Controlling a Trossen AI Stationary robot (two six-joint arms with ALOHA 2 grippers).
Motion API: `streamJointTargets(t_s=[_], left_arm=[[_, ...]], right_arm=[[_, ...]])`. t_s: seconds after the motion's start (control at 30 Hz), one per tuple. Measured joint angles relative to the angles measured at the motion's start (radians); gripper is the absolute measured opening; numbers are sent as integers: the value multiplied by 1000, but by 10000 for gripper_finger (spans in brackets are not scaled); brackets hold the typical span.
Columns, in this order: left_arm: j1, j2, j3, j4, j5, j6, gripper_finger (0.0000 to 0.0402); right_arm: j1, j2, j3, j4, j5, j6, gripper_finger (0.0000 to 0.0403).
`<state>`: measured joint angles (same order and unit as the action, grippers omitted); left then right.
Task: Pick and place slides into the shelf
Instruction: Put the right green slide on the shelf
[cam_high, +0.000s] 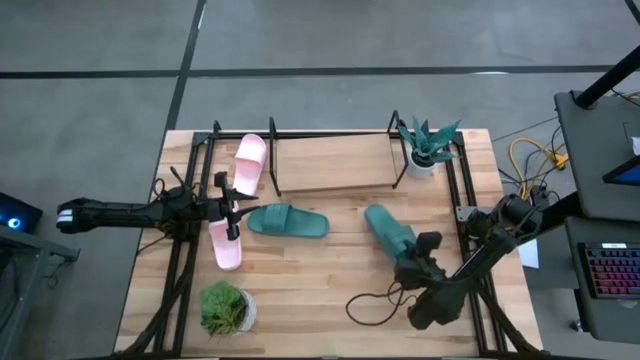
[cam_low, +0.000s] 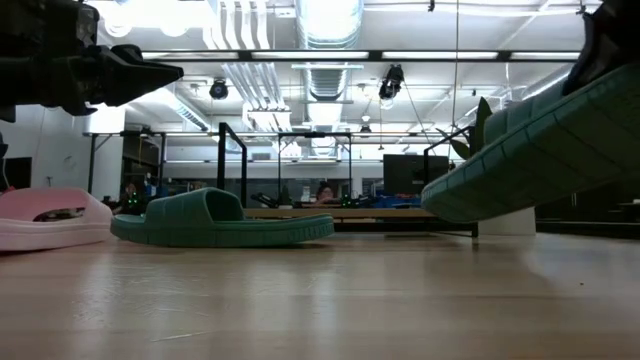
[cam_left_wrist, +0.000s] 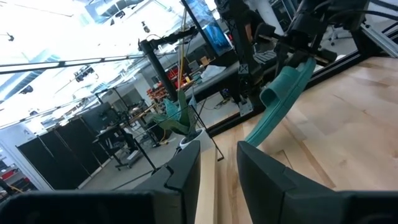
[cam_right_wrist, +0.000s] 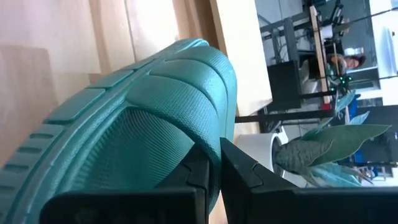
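One dark teal slide (cam_high: 288, 221) (cam_low: 220, 222) lies sole-down mid-table. The second teal slide (cam_high: 385, 228) (cam_low: 540, 150) (cam_left_wrist: 280, 106) is in my right gripper (cam_high: 412, 252) (cam_right_wrist: 214, 165), which is shut on it. One pink slide (cam_high: 226, 246) (cam_low: 50, 215) lies on the table just under my left gripper (cam_high: 233, 208) (cam_left_wrist: 217, 168), which hovers open and empty. The other pink slide (cam_high: 248, 163) lies at the left end of the shelf (cam_high: 330, 162), a black rod rack with a pale board. My right gripper pinches the teal slide between its two fingers at the end nearest the table's near-right corner (cam_right_wrist: 211, 140), coming from that side and lying along the slide. The slide looks lifted clear and tilted, its free end (cam_low: 445, 200) lowest and pointing toward the shelf.
A potted plant in a white pot (cam_high: 428, 150) stands at the shelf's right end. A small green plant (cam_high: 226, 308) sits near the table's near-left corner. A black cable (cam_high: 372, 302) loops by the right arm. Black arm-mount frames run along both table sides.
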<state>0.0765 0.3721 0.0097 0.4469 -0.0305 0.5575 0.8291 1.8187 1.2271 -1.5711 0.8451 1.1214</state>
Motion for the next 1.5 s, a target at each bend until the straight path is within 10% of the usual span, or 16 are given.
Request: streamJointTargets(t_s=[1.5], left_arm=[[0,3,0,-1,0,0,91]], right_arm=[[-323,0,176,0,323,-329,13]])
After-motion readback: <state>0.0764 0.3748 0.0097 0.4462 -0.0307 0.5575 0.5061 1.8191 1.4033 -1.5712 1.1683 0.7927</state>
